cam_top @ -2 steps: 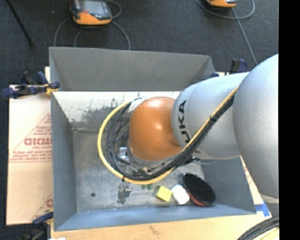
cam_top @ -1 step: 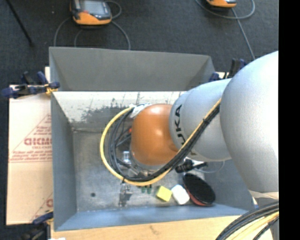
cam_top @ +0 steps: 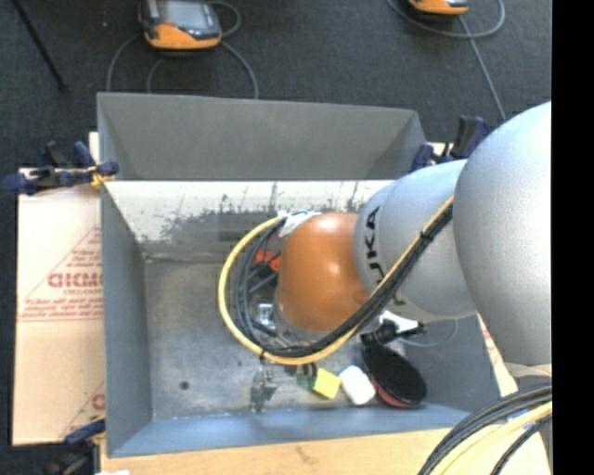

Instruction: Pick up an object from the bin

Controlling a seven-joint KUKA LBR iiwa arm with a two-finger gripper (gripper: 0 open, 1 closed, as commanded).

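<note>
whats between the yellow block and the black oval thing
A small white rounded piece lies between the yellow block and the black oval thing, in the camera view.

Scuffed matt grey metal bin (cam_top: 186, 353), glossy orange cover (cam_top: 316, 269)

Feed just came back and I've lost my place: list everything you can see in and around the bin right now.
bin: one, grey metal, middle of the view
block: one, yellow-green, front of the bin floor
white piece: one, white, rounded, just right of the block
brush-like thing: one, black oval with red rim, front right corner
red piece: one, red, towards the back, seen through the cable loop; kind unclear
handheld devices: two, orange and black, on the dark floor beyond the bin
arm: one, grey-white, from the right, with orange cover and cable loop
tool: one, metal, low by the front wall, left of the block
</note>
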